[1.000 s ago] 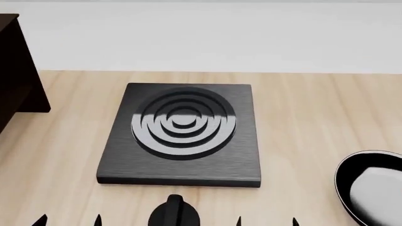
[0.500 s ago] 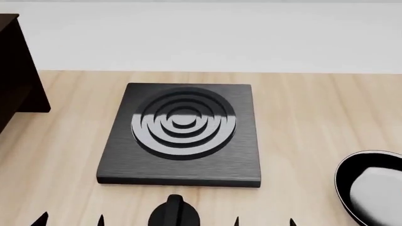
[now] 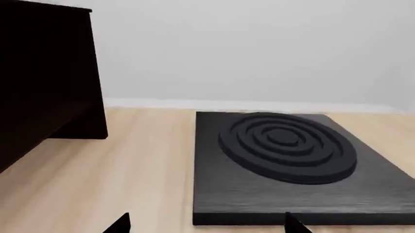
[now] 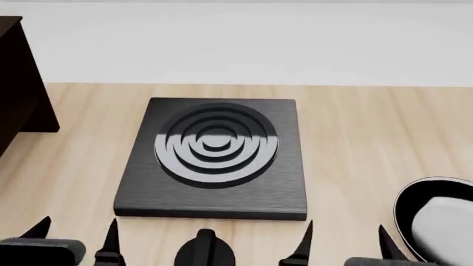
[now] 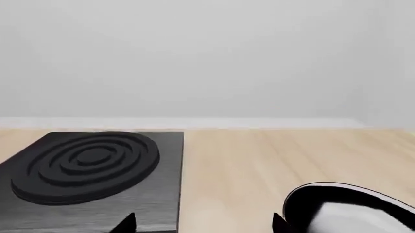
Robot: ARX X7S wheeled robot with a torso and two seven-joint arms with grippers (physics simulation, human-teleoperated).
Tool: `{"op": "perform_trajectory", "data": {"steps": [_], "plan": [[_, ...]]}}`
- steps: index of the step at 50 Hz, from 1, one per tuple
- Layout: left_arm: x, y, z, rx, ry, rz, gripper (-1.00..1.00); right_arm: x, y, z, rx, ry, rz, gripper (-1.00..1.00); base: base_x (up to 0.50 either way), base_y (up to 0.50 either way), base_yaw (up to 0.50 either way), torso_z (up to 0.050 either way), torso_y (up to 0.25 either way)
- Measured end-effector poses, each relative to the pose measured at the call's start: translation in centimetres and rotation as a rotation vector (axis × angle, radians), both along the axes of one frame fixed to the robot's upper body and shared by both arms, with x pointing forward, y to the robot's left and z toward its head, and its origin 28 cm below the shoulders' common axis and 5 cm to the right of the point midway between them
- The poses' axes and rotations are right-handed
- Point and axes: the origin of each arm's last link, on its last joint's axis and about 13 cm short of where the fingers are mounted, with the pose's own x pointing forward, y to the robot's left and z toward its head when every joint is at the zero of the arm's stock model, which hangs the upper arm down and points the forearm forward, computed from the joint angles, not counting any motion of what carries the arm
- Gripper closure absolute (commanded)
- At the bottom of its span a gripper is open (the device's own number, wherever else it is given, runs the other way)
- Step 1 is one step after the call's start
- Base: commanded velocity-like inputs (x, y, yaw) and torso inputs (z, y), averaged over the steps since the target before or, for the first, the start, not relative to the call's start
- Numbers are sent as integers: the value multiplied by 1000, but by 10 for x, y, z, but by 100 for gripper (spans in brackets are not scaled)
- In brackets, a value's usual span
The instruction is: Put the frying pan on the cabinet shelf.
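I see both jaws spread wide and empty: left gripper (image 4: 74,235), right gripper (image 4: 345,237) beside the pan (image 4: 437,219).

Black burner plate (image 4: 214,158) on wooden table (image 4: 369,138)

Centre: burner plate (image 4: 214,158) on the table (image 4: 362,133).
Left: cabinet shelf (image 4: 19,83), at the table's left side.
Right: frying pan (image 4: 436,224), nearer, well apart from the plate.

Black pointed gripper (image 4: 74,233) fingers, seemingly matte.
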Motion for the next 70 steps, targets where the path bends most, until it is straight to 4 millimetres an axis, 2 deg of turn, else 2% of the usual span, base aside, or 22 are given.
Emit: {"op": "perform_trajectory", "data": {"steps": [11, 18, 25, 49, 70], "plan": [[16, 4, 44, 19, 41, -33, -100, 2, -22, 41, -34, 32, -55, -100, 0, 0, 0, 0, 0], [24, 5, 56, 44, 105, -52, -100, -2, -38, 56, -74, 99, -98, -100, 0, 0, 0, 0, 0], [27, 5, 63, 48, 146, -68, -100, -6, -53, 61, -101, 187, -154, -100, 0, 0, 0, 0, 0], [30, 11, 73, 19, 186, -55, -100, -12, -92, 46, -119, 441, -282, -100, 0, 0, 0, 0, 0], [30, 9, 69, 30, 208, -78, -100, -14, -100, 17, -60, 546, -308, -100, 0, 0, 0, 0, 0]]}}
